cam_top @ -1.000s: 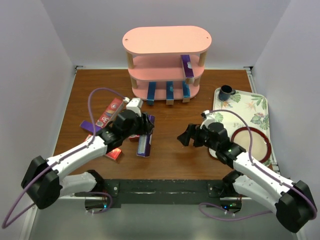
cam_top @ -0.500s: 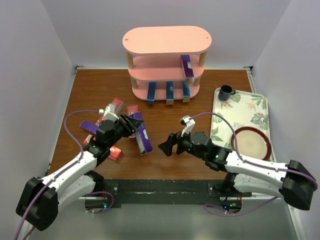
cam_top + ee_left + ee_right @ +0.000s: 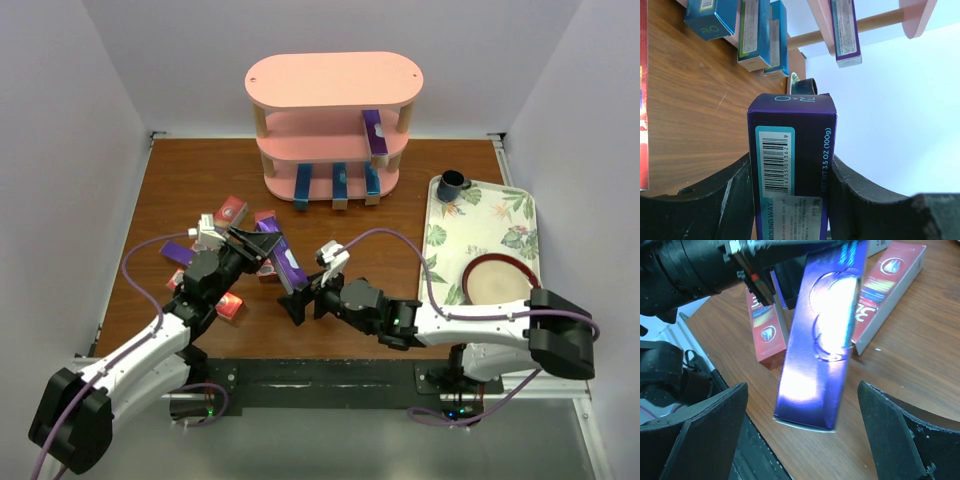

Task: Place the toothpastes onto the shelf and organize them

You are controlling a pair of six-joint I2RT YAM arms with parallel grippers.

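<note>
Where the top external view looks down, the shelf [image 3: 335, 85] stands at the far edge of the table [image 3: 400, 250]. Three blue cartons [image 3: 338, 183] lie on its bottom board, their ends over the front rim, and a shelved purple carton [image 3: 375, 135] juts from the right of the middle board. The floral tray [image 3: 505, 215] along the right edge holds a dark cup [image 3: 452, 184] at its far corner and a red-rimmed plate [image 3: 500, 283] nearer. The left gripper [image 3: 258, 245] pinches the held purple carton [image 3: 285, 262] over mid-table; the right gripper [image 3: 297, 303] is at its near end, jaws spread wide. Red cartons [image 3: 228, 212] lie towards the left edge. Bare wood separates the held carton from the shelf.

In the left wrist view, both black fingers [image 3: 725, 195] press the carton's sides, barcode facing the camera.

In the right wrist view, the fingers [image 3: 895, 435] stand far apart with the carton's end between them, touching neither; whether that end rests on the wood I cannot tell
</note>
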